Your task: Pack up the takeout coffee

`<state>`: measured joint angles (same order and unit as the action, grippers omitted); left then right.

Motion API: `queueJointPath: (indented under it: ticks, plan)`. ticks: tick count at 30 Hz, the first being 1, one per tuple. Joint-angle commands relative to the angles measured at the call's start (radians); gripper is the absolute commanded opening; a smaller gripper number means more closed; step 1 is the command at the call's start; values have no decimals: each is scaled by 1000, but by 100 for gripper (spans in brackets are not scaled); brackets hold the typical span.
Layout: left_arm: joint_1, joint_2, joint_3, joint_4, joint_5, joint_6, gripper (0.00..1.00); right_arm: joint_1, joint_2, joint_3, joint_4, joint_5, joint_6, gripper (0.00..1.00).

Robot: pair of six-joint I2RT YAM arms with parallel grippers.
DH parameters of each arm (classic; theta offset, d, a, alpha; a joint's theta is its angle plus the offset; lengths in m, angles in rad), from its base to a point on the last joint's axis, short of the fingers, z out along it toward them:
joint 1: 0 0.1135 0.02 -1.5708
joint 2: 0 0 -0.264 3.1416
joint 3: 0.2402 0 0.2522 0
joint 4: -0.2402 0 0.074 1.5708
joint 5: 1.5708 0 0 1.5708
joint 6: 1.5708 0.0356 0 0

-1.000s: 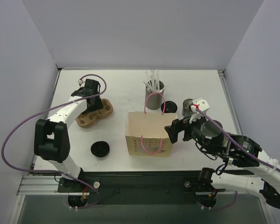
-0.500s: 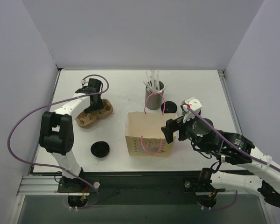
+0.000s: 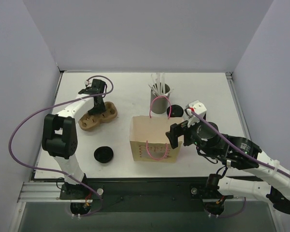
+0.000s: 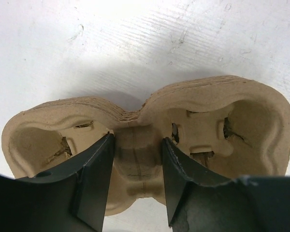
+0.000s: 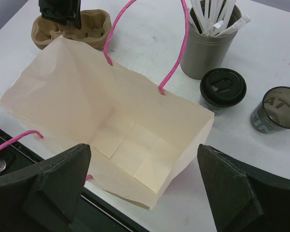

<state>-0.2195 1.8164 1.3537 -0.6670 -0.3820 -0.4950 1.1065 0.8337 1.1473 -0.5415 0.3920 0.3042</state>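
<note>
The takeout coffee (image 5: 224,89), a short dark cup with a black lid, stands behind the paper bag's right end and in front of the grey straw holder (image 5: 210,43). It also shows in the top view (image 3: 175,112). My right gripper (image 5: 145,193) is wide open and empty above the bag's open right end, also seen from above (image 3: 176,136). My left gripper (image 4: 137,183) is shut on the middle ridge of the brown pulp cup carrier (image 4: 241,125), which lies on the table at the left (image 3: 108,112).
An open grey cup (image 5: 279,110) stands right of the coffee. A loose flat black lid (image 3: 103,154) lies left of the bag (image 3: 152,137). The bag's back pink handle sticks up, the front one hangs down. White walls close off the back and sides.
My right arm has barely moved, its gripper still over the bag's right end. My left gripper has shifted slightly on the carrier. The carrier and bag stay put.
</note>
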Motion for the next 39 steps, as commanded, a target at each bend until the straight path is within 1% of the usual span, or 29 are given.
queueJointPath:
  ticks: [1, 3, 6, 7, 9, 13, 16, 21, 24, 33, 39]
  plan:
    - [5, -35, 71, -6, -24, 64, 48, -5, -12, -4, 23, 10, -13, 98]
    - [6, -43, 68, -3, -20, 91, 48, -5, -15, -9, 25, 8, -11, 98]
    - [6, -40, 79, -2, 35, 139, 48, -5, -18, -12, 25, 8, -8, 98]
    - [6, -25, 85, -6, 41, 148, 49, -5, -19, -12, 25, 7, -10, 98]
    - [5, -11, 97, -20, 55, 159, 55, -7, -24, -14, 25, 5, -10, 98]
    - [5, -8, 88, -33, 20, 141, 58, -5, -34, -15, 25, 4, -10, 98]
    - [5, -28, 67, -19, 20, 121, 62, -5, -47, -20, 23, 7, -8, 98]
    - [5, -40, 47, 0, 38, 105, 61, -5, -51, -20, 25, 7, -11, 98]
    - [2, -32, 42, -2, 32, 89, 64, -5, -50, -20, 25, 4, -11, 98]
    - [0, 15, 36, -9, 19, 46, 63, -5, -51, -18, 23, 4, -13, 98]
    - [0, 23, 30, 9, 12, 47, 58, -5, -47, -20, 23, 8, -17, 98]
